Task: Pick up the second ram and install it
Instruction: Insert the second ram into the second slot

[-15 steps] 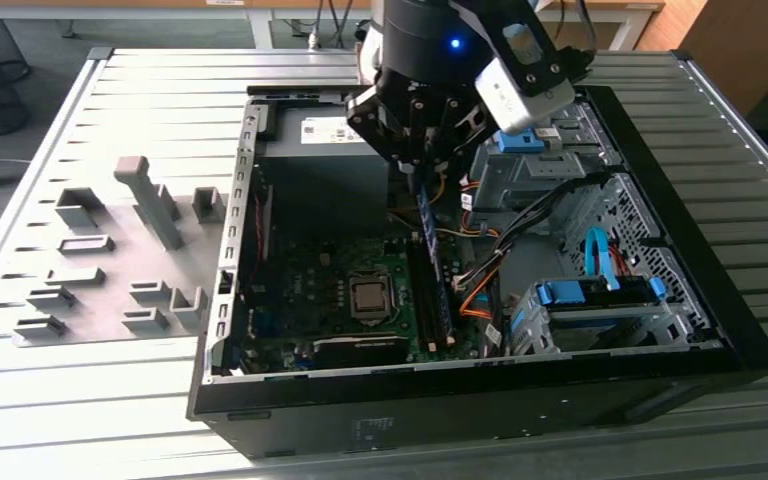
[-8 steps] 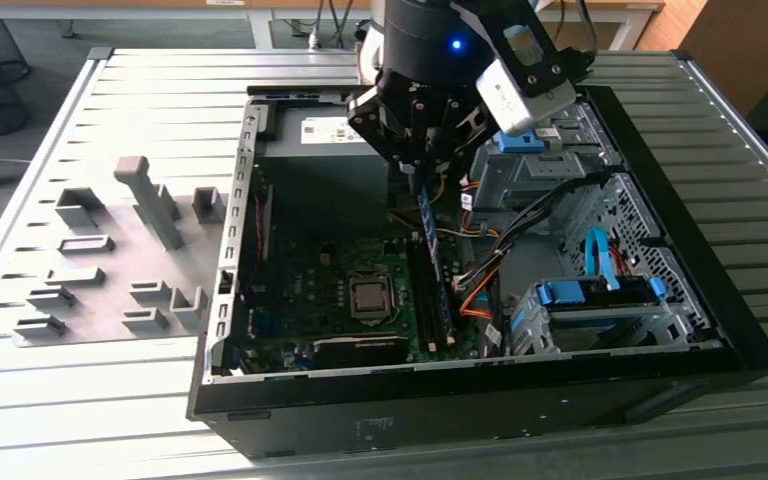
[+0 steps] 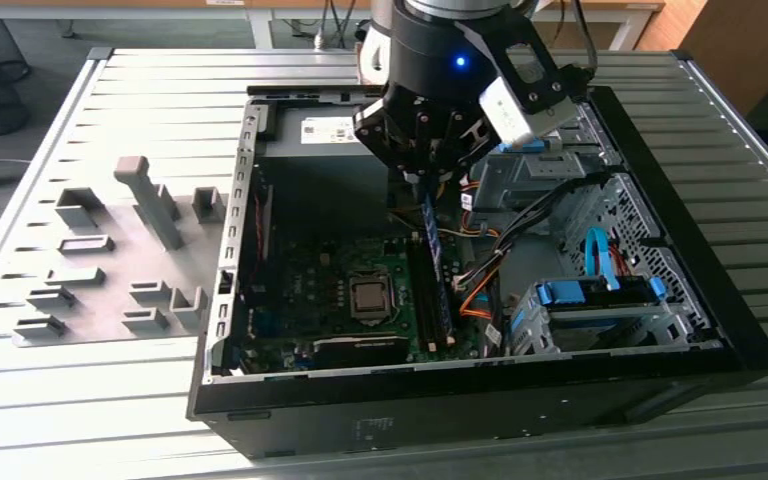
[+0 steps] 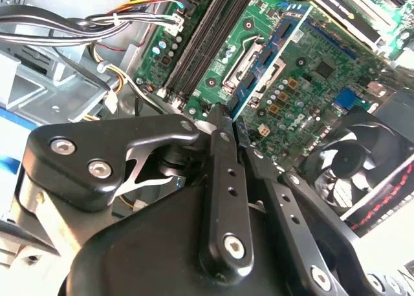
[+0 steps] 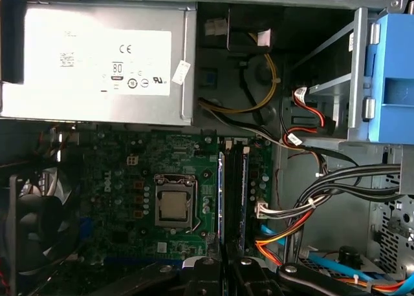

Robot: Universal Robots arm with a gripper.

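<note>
The end effector (image 3: 430, 190) hangs inside the open PC case (image 3: 704, 330), its fingers pressed on the upper end of the ram (image 3: 432, 235), which stands on its long edge directly below it, running away from the end effector over the motherboard (image 3: 317, 290). In the second wrist view the two black fingers (image 4: 223, 179) come together on a thin edge just ahead of them. In the first wrist view the ram (image 5: 221, 199) shows as a slim blue strip straight ahead of the fingertips, lying along the black slots (image 5: 237, 199); whether it is seated in a slot or only hovering over it cannot be told. The CPU socket (image 5: 173, 205) sits to one side of the slots, a fan (image 5: 32, 225) farther on that side. Cables (image 5: 310, 205) run on the other side. Behind the end effector in the exterior view lies the power supply (image 3: 324, 127). Grey holder blocks (image 3: 157, 210) stand on the table (image 3: 37, 370), well apart from the end effector, outside the case on the exterior view's left.
</note>
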